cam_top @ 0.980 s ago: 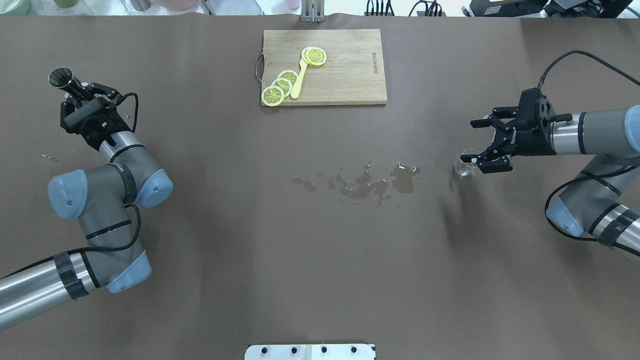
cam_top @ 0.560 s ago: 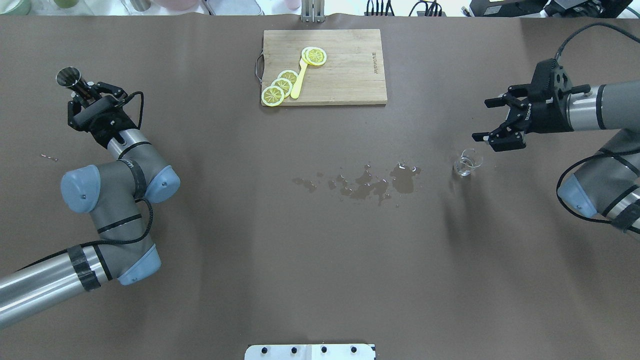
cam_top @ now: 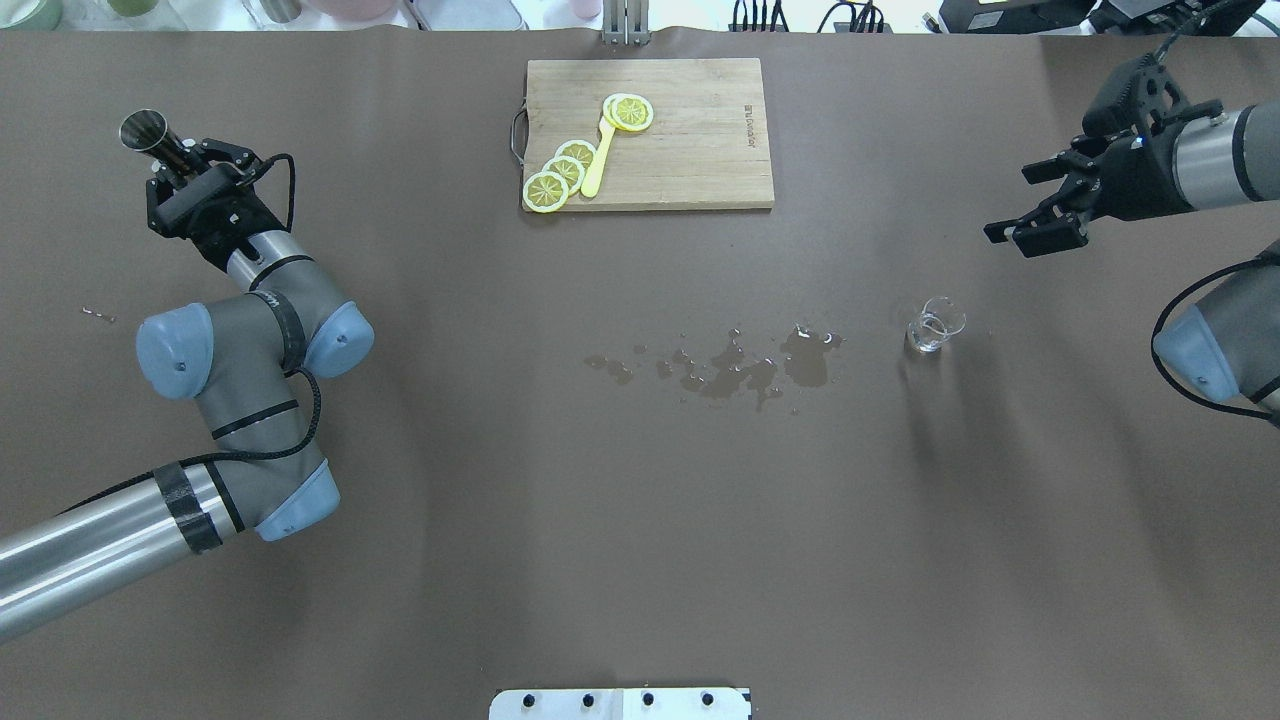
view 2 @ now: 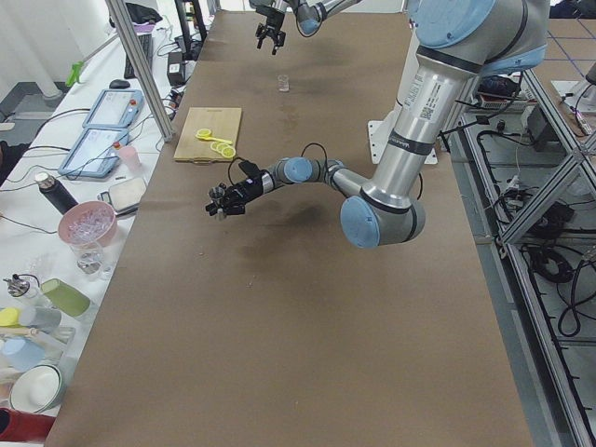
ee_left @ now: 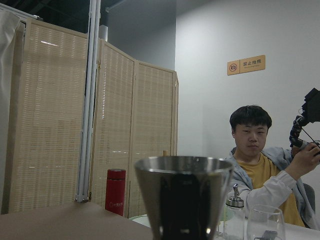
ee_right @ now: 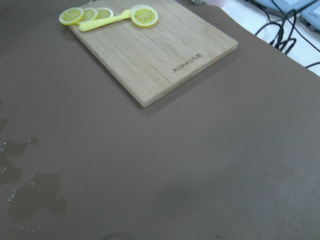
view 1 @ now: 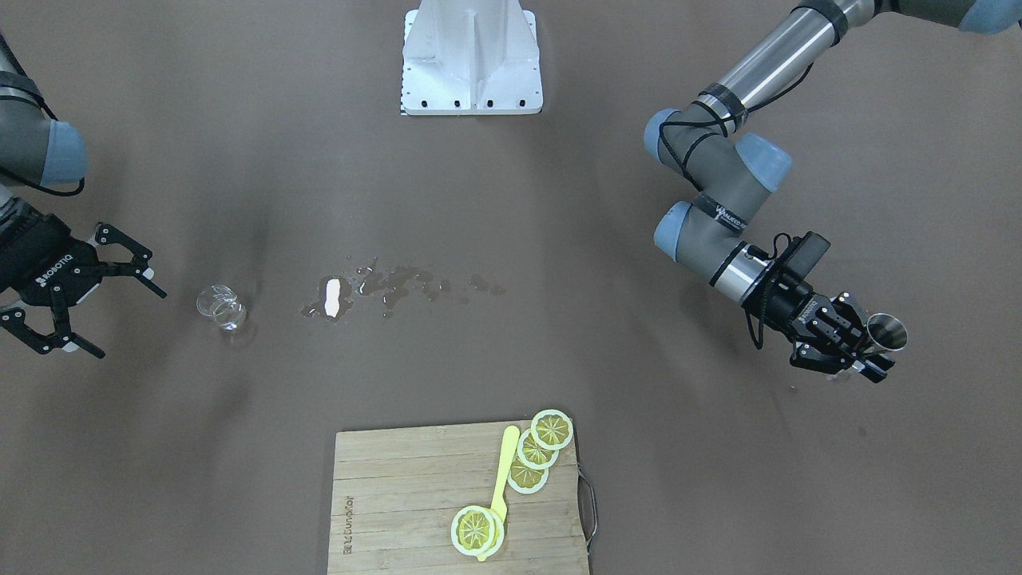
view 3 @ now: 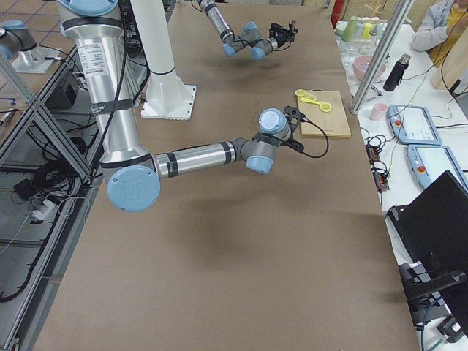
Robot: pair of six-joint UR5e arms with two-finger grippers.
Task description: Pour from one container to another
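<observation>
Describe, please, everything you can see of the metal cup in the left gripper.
The metal cup is a small, shiny steel cone, like a jigger: a wide, round, open rim narrowing downward. The left gripper is shut on its narrow lower part, rim uppermost. It is over the far left of the table, well apart from the glass and the spill. Whether it holds liquid cannot be seen.

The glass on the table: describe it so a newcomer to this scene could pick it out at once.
On the brown table, find the wet spill patch, robot-side of the wooden cutting board. Just off the spill's end toward the robot's right stands a small clear glass, upright. It is the only see-through thing on that surface.
</observation>
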